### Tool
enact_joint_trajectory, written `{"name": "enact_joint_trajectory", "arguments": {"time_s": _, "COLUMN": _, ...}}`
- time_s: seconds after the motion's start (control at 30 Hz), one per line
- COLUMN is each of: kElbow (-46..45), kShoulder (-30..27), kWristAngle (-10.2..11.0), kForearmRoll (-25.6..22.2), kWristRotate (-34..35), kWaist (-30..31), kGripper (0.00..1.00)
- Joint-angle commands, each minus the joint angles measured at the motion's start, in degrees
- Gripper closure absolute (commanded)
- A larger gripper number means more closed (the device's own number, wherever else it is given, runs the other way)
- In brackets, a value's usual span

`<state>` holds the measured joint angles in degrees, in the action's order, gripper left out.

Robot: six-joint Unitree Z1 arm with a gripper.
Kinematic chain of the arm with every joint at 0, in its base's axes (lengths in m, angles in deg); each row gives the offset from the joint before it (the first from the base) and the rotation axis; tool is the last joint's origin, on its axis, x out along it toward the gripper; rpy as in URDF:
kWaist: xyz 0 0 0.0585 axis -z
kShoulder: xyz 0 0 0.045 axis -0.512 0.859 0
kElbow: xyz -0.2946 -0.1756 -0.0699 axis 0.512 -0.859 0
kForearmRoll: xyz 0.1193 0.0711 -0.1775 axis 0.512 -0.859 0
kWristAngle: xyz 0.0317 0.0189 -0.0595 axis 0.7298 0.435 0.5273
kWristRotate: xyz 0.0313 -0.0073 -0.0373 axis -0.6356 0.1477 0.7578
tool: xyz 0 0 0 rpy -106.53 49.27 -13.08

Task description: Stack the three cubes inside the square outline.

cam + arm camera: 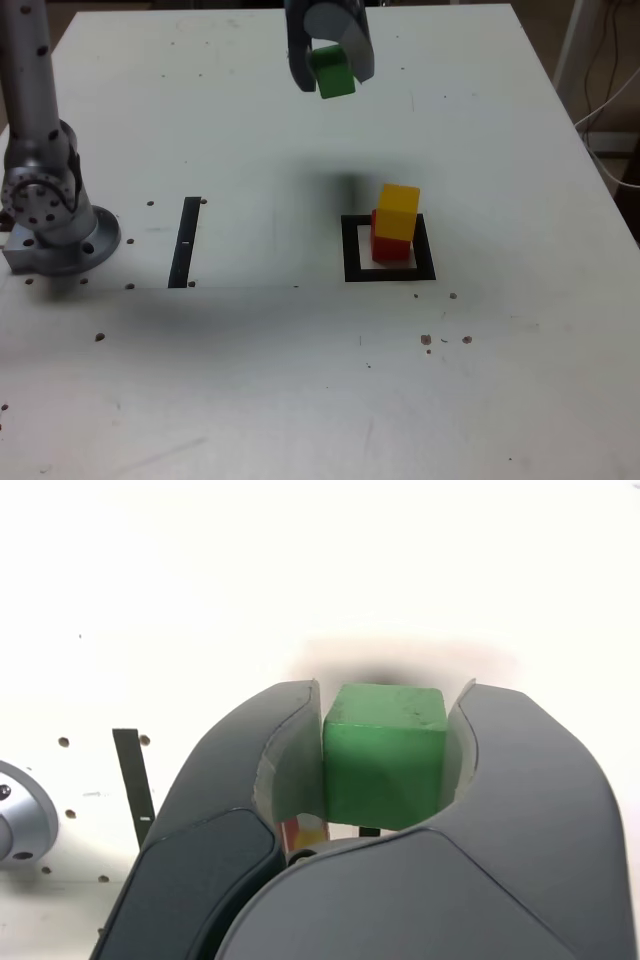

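I have the green cube pinched between the fingers, raised well above the worktop and beyond the square outline, where yellow sits on red, so next I judge it needs centring over yellow and a gentle lowering.

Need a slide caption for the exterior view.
Pincer carries green cube above table; yellow cube on red cube inside square outline.

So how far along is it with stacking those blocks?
Two are done: the yellow cube sits on the red cube inside the square outline. The pincer holds the green cube in the air. What's left is placing it on top.
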<state>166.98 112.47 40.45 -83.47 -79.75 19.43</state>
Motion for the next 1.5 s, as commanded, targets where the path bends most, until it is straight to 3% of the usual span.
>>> {"name": "enact_joint_trajectory", "arguments": {"time_s": 0.0, "kElbow": 2.71, "kShoulder": 0.77, "kWristAngle": 0.24, "kForearmRoll": -2.34, "kWristRotate": 0.95, "kWaist": 2.32, "kGripper": 0.65}}
{"name": "enact_joint_trajectory", "arguments": {"time_s": 0.4, "kElbow": 10.96, "kShoulder": 5.72, "kWristAngle": -0.30, "kForearmRoll": -8.96, "kWristRotate": 6.63, "kWaist": 12.53, "kGripper": 0.65}}
{"name": "enact_joint_trajectory", "arguments": {"time_s": 0.73, "kElbow": 16.53, "kShoulder": 8.55, "kWristAngle": -1.07, "kForearmRoll": -12.99, "kWristRotate": 9.88, "kWaist": 17.19, "kGripper": 0.65}}
{"name": "enact_joint_trajectory", "arguments": {"time_s": 1.0, "kElbow": 18.44, "kShoulder": 10.57, "kWristAngle": -1.74, "kForearmRoll": -14.82, "kWristRotate": 13.86, "kWaist": 21.60, "kGripper": 0.65}}
{"name": "enact_joint_trajectory", "arguments": {"time_s": 1.23, "kElbow": 18.81, "kShoulder": 12.60, "kWristAngle": -4.11, "kForearmRoll": -14.52, "kWristRotate": 15.15, "kWaist": 23.77, "kGripper": 0.65}}
{"name": "enact_joint_trajectory", "arguments": {"time_s": 1.47, "kElbow": 18.66, "kShoulder": 14.35, "kWristAngle": -3.43, "kForearmRoll": -14.69, "kWristRotate": 15.10, "kWaist": 23.85, "kGripper": 0.65}}
